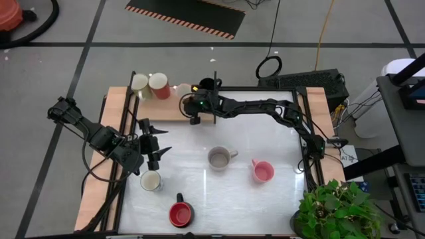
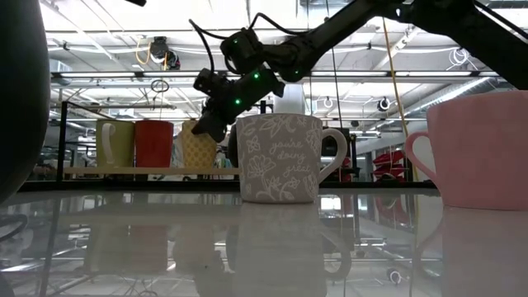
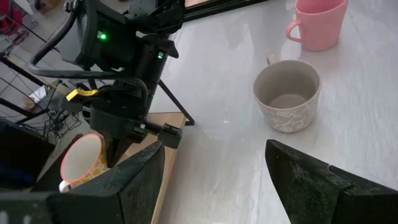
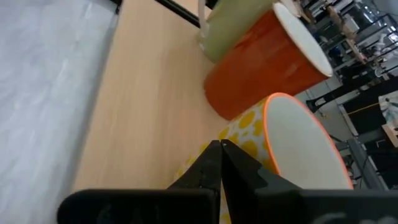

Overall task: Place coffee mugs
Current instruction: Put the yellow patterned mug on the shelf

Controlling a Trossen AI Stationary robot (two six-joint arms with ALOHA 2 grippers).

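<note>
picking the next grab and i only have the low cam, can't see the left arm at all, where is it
observer: The left gripper hangs over the table's left side, fingers open, close to a white mug.
operator: any mug nearer the front than the grey one
observer: Yes, a red mug stands by the front edge, nearer than the grey mug.
operator: is the right gripper holding that spotted mug
observer: The right gripper is shut, its tips against the yellow-spotted mug on the wooden shelf; I can't tell whether it grips anything.
</note>
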